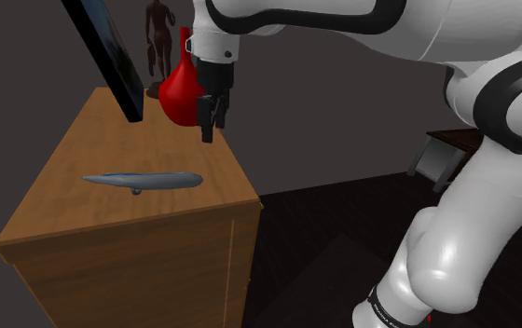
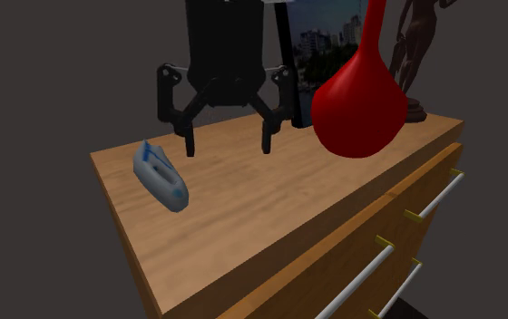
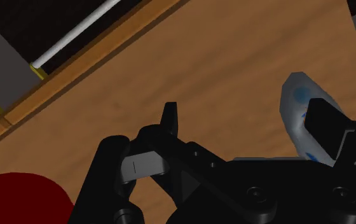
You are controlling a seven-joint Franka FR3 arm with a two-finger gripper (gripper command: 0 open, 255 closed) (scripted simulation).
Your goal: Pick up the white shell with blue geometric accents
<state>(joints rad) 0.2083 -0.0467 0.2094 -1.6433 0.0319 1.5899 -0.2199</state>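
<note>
Second exterior view, from its left: the shell (image 2: 161, 177), pale with blue markings, lies flat on the dresser (image 2: 270, 208) near the top's nine o'clock edge, and nothing touches it. From the gripper (image 2: 228, 148) it sits at about eight o'clock, close by but outside the fingers. The gripper hangs above the wood with its fingers spread wide and nothing between them. Behind it, at about one o'clock, a dark-framed picture (image 2: 329, 41) leans. At three o'clock the red vase (image 2: 361, 100) bulges just beside the nearer finger. A brown statue (image 2: 420, 54) stands farther on.

The main risk, as I judge it, is a nudge. The shell is low and tapered and lies close to that edge. A finger landing on it rather than astride it could slide it off the top. A slanted closing might squeeze it out from between the fingers. A swing toward three o'clock could knock the vase.

Open room lies toward six o'clock, where the wood is bare down to the drawer handles (image 2: 438, 195). Above the shell the way is clear.
</note>
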